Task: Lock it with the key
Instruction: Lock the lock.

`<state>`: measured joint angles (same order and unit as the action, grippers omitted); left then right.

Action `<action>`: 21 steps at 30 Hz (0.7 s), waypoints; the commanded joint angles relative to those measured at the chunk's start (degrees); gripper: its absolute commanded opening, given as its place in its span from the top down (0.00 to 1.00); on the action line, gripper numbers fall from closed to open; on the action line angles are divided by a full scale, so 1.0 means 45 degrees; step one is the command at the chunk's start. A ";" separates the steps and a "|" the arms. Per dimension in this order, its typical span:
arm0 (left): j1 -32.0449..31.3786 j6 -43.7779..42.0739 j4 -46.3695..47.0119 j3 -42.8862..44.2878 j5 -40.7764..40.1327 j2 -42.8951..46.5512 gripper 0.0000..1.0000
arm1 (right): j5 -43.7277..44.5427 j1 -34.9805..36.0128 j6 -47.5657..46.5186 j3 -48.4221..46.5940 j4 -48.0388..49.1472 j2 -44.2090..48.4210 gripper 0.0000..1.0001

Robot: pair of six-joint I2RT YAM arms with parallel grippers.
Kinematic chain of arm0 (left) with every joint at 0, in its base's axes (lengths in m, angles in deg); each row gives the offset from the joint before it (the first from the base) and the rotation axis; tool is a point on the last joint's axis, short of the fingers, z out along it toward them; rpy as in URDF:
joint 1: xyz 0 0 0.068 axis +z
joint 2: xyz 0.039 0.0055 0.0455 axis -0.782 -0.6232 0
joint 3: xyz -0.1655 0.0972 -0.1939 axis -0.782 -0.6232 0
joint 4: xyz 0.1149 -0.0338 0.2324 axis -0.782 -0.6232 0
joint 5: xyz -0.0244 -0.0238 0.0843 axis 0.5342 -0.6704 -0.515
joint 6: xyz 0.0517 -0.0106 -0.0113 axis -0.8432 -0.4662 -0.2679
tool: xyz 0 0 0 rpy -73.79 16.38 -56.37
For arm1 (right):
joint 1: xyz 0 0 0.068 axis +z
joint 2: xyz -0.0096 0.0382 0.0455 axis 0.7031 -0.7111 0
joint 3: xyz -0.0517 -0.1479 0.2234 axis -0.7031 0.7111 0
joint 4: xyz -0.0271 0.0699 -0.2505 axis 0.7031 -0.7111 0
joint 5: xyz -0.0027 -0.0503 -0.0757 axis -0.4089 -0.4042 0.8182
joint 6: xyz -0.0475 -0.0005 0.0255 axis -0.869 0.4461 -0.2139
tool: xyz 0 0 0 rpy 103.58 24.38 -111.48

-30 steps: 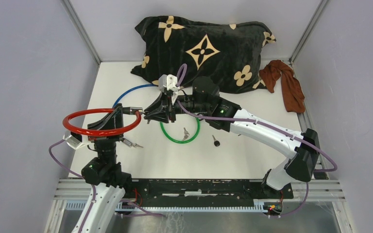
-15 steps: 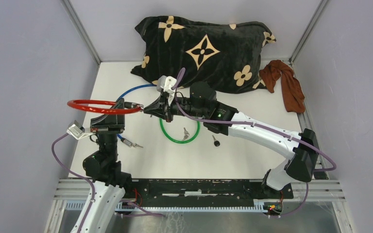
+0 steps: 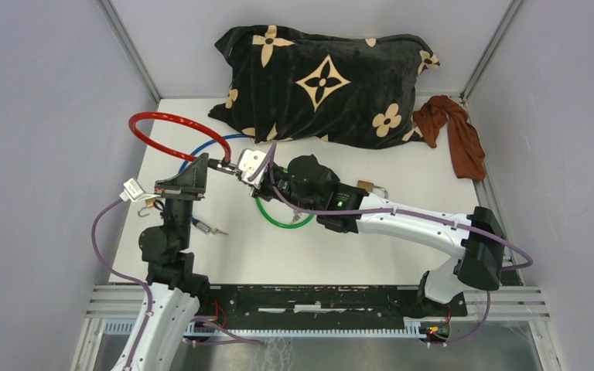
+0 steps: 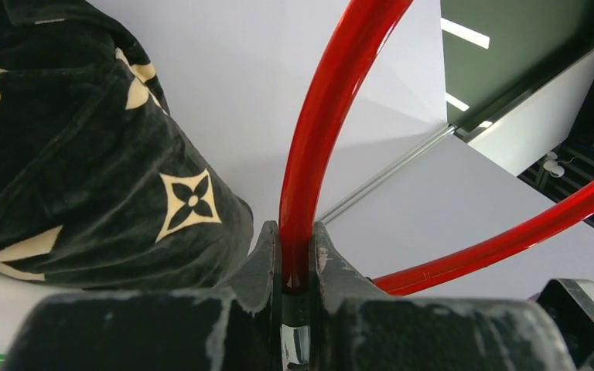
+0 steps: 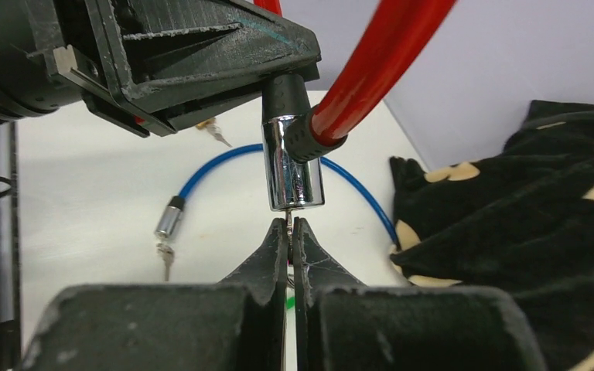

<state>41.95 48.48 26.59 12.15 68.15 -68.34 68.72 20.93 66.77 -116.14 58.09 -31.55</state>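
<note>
My left gripper (image 3: 205,166) is shut on the red cable lock (image 3: 172,128), gripping the cable right above its chrome lock cylinder (image 5: 294,166). In the left wrist view both jaws press on the red cable (image 4: 317,139), and its loop rises up and back. My right gripper (image 5: 290,226) is shut on a thin metal key (image 5: 288,222) whose tip sits in the bottom face of the cylinder. From above, the right gripper (image 3: 233,167) meets the left gripper head-on over the table's left half.
A blue cable lock (image 5: 224,158) with a key hanging from its chrome end (image 5: 168,220) lies below the grippers. A green cable loop (image 3: 278,218) lies under the right arm. A brass padlock (image 3: 367,187), a black pillow (image 3: 325,77) and a brown cloth (image 3: 456,135) lie further back and right.
The left arm swung the red loop from flat on the left to up and back. The right gripper shut on the key and turned at the cylinder.
</note>
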 commanded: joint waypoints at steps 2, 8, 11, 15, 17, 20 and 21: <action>0.0281 0.0728 0.0164 0.0534 0.0180 -0.0020 0.98 | 0.2785 0.0693 -0.2306 0.0126 0.1485 0.0346 1.00; 0.0332 0.0938 0.0203 0.0456 0.0496 -0.0013 0.98 | 0.3058 0.1095 -0.4631 0.0554 0.2565 0.0169 1.00; 0.0356 0.0995 0.0266 0.0424 0.0538 0.0070 0.98 | 0.2724 0.1102 -0.5286 0.0426 0.2239 -0.0022 1.00; 0.0443 0.0608 0.1035 0.0330 0.0687 0.0236 0.98 | 0.1790 0.0904 -0.4822 0.0063 0.1217 -0.0038 0.98; 0.0469 0.0414 0.1514 0.0253 0.0631 0.0351 0.98 | 0.0904 0.0692 -0.4377 0.0100 0.0908 0.0069 0.94; 0.0488 0.0304 0.2109 0.0162 0.0570 0.0386 0.98 | 0.0599 0.0470 -0.3974 0.0317 0.0827 0.0214 0.91; 0.0506 0.0317 0.2217 0.0144 0.0574 0.0388 0.98 | 0.0491 0.0406 -0.3841 0.0359 0.0792 0.0227 0.88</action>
<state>43.72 51.04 27.49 12.05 70.58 -67.67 74.12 24.08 47.16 -113.32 63.03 -32.03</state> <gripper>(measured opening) 0.121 0.087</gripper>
